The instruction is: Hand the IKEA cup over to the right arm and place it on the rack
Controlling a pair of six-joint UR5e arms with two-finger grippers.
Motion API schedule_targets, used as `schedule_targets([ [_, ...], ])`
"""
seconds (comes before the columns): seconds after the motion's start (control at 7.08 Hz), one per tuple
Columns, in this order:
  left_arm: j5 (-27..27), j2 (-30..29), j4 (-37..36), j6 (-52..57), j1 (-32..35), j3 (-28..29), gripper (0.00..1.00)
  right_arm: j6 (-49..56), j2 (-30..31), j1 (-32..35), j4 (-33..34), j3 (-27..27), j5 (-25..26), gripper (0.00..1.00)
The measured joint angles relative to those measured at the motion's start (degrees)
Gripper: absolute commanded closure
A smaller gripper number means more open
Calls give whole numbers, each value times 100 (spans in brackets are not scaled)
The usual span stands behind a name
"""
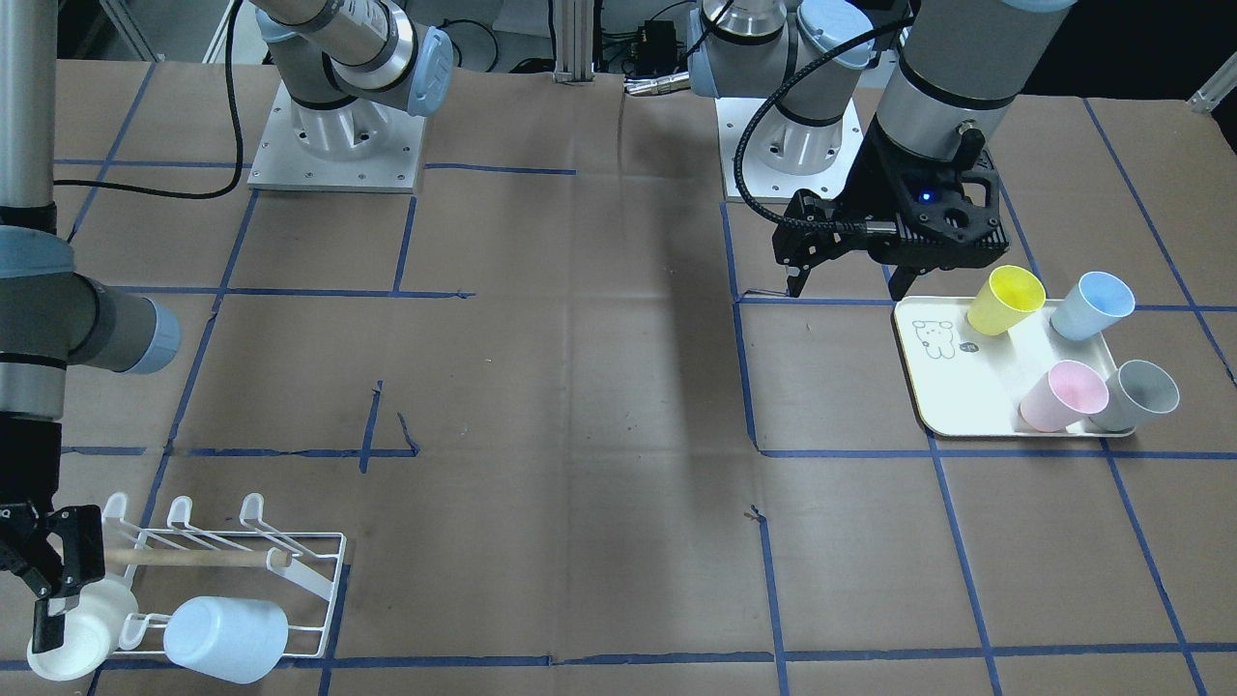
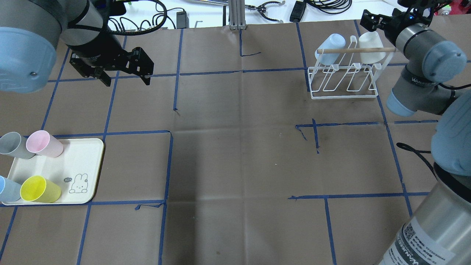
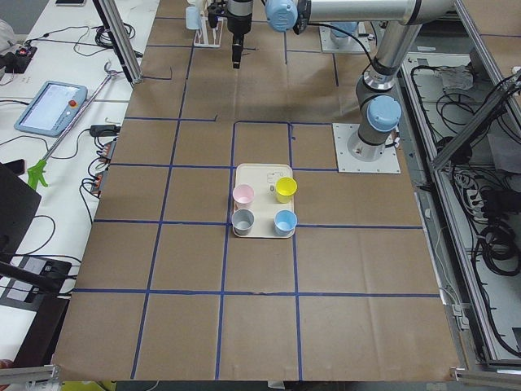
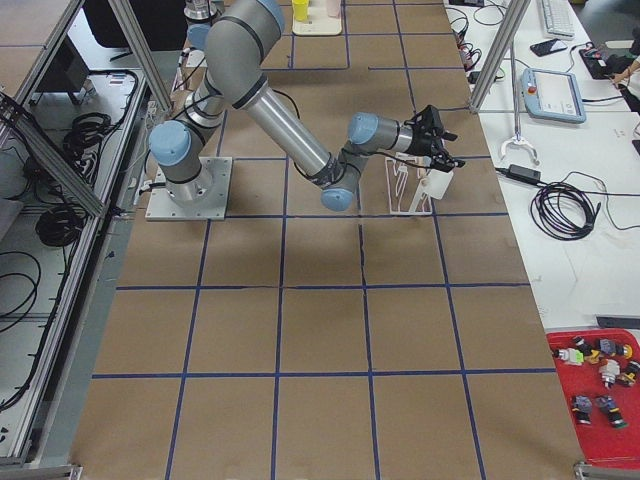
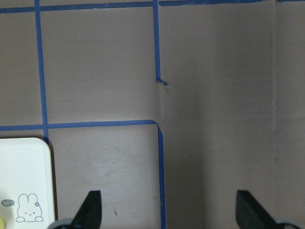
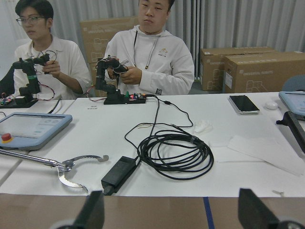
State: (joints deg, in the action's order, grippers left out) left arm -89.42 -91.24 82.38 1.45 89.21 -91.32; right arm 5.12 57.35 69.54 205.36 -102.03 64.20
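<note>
A white cup (image 1: 82,633) (image 2: 369,46) rests tilted at the outer end of the white wire rack (image 1: 253,509) (image 2: 344,96), beside a light blue cup (image 1: 227,638) (image 2: 329,44). My right gripper (image 1: 58,590) (image 2: 379,22) is right at the white cup. Its fingers are spread wide in the right wrist view, with nothing between them. I cannot tell whether a finger touches the rim. My left gripper (image 1: 850,282) (image 2: 126,80) (image 5: 169,210) hangs open and empty above bare table, just beyond the tray.
A cream tray (image 1: 966,387) (image 2: 66,162) holds yellow (image 1: 1005,300), blue (image 1: 1092,304), pink (image 1: 1063,396) and grey (image 1: 1140,396) cups. A wooden dowel (image 2: 357,49) crosses the rack. Two people sit at a desk with cables (image 6: 174,155) beyond the table's far edge.
</note>
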Motion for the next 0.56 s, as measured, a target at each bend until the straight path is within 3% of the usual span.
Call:
schedule_targets([
  [0.28,-5,1,2,-35,0,0,0,-45,539,186,-385,-4,-586,0],
  [0.56,-5,-5,6,-39,0,0,0,-605,1139,583,-1258,-9,-639,0],
])
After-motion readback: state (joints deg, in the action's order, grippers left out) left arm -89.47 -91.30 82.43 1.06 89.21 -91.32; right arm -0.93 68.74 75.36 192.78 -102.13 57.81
